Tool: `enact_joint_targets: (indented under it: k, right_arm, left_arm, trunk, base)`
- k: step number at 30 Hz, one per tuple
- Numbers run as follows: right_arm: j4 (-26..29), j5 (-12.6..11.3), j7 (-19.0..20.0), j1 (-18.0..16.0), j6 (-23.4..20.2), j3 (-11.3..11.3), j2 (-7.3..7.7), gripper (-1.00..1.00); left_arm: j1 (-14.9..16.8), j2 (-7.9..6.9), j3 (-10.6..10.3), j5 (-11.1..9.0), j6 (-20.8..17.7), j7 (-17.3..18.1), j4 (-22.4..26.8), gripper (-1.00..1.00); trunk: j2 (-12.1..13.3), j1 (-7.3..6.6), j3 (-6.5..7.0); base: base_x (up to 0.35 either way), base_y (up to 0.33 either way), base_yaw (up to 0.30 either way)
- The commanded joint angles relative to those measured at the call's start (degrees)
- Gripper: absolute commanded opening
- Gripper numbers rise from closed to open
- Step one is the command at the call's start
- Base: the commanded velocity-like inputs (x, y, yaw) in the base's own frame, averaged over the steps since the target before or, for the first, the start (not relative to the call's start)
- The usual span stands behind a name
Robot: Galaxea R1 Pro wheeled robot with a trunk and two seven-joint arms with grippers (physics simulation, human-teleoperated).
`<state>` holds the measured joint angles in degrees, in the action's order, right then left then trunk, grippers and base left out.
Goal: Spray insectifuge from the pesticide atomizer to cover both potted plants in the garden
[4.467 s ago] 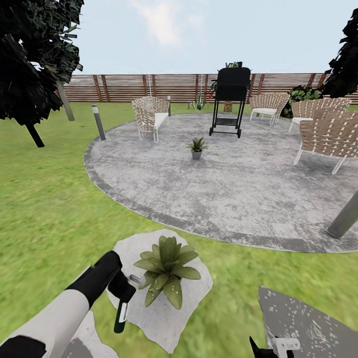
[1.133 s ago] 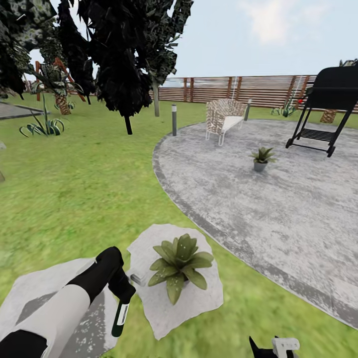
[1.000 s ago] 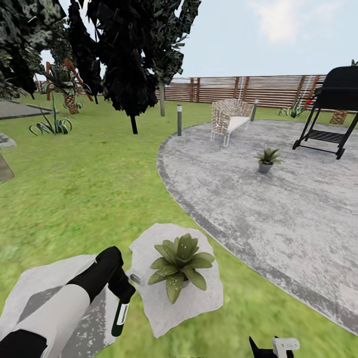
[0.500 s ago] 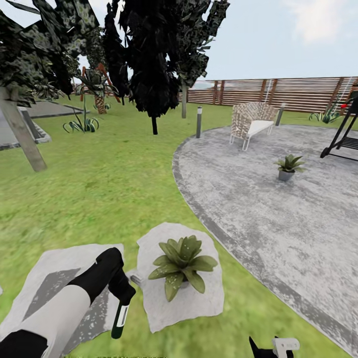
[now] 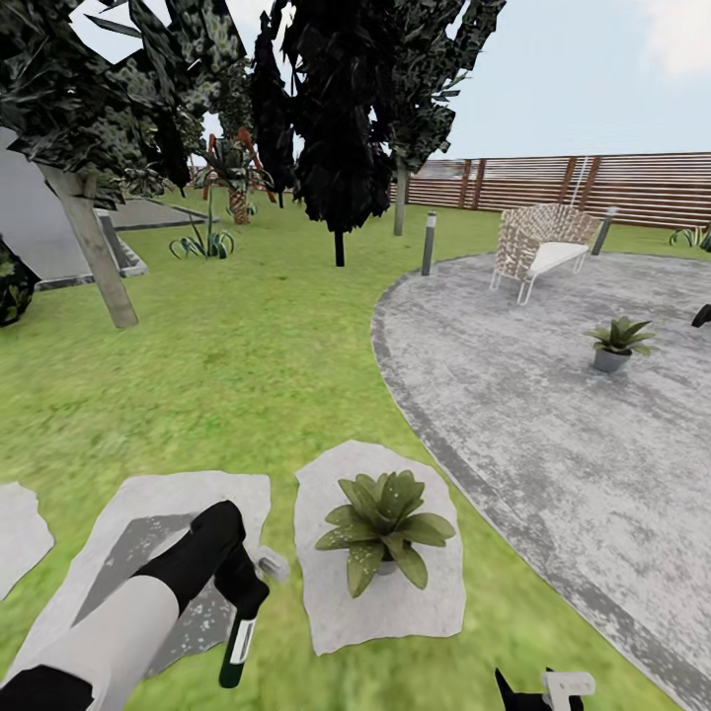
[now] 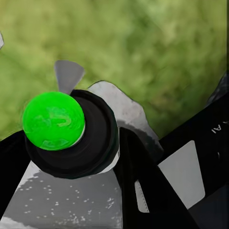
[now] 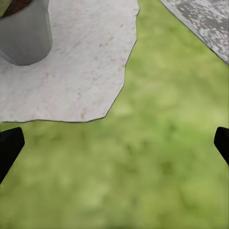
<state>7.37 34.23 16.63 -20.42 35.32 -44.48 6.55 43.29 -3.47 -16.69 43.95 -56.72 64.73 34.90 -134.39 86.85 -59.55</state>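
My left gripper (image 5: 247,595) is shut on the pesticide atomizer (image 5: 237,647), a slim dark bottle with a white label that hangs downward over the lawn. In the left wrist view the atomizer (image 6: 88,143) shows a bright green round top between black fingers (image 6: 148,195). Just right of it, one potted plant (image 5: 385,513) stands on a pale stepping stone (image 5: 395,602). The other potted plant (image 5: 617,341) sits far off on the round patio (image 5: 533,425). My right gripper (image 5: 538,684) is low at the frame's bottom edge. In its wrist view the right gripper (image 7: 114,145) is open over grass, near the plant's grey pot (image 7: 24,33).
More stepping stones (image 5: 138,533) lie under my left arm. Dark trees (image 5: 341,118) and a leaning trunk (image 5: 94,247) stand on the lawn at the left. A wicker chair (image 5: 538,252), a bollard lamp (image 5: 428,242) and the slatted fence (image 5: 592,183) border the patio.
The whole view has swung left, so the camera turned: trees and lawn came in at the left, and the grill slid out at the right. Both arms keep their pose, atomizer still held.
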Motion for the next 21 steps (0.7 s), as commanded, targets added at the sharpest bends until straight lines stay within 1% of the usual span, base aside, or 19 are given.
enact_joint_targets:
  k: [1,5,7,11,13,21]
  right_arm:
    - [0.00,0.04,0.51,-0.03,0.10,-0.50,0.02,1.00]
    - [0.02,0.05,0.51,0.00,0.10,-0.51,0.04,1.00]
    - [0.03,0.05,0.51,-0.02,0.10,-0.51,0.08,1.00]
    - [0.10,-0.02,0.51,-0.01,0.10,-0.53,1.12,1.00]
    - [0.09,-0.03,0.51,0.00,0.10,-0.52,1.29,1.00]
    - [0.02,0.03,0.51,-0.01,0.10,-0.52,1.36,1.00]
  left_arm:
    - [-0.14,0.01,-0.12,0.53,-0.31,0.49,0.14,-1.00]
    - [-0.30,-0.01,0.01,0.52,-0.32,-0.15,0.32,-1.00]
    - [-0.30,-0.03,0.00,0.51,-0.33,-0.20,0.46,-1.00]
    - [-0.31,-0.18,0.05,0.47,-0.33,-0.21,0.44,-1.00]
    - [-0.31,-0.25,0.14,0.44,-0.33,-0.21,0.44,-1.00]
    - [-0.31,0.04,0.34,0.44,-0.40,-1.17,0.33,-1.00]
  trunk:
    - [-0.02,-0.01,-0.05]
    - [-0.02,-0.01,-0.05]
    - [-0.02,-0.01,-0.05]
    - [-0.02,-0.01,-0.05]
    - [-0.02,-0.01,-0.05]
    - [-0.02,-0.01,-0.05]
  base:
    - [0.000,0.000,0.012]
    - [0.000,-0.062,0.003]
    - [0.000,-0.237,0.000]
    - [0.000,-0.266,0.000]
    - [0.000,-0.272,0.047]
    - [0.000,-0.273,0.246]
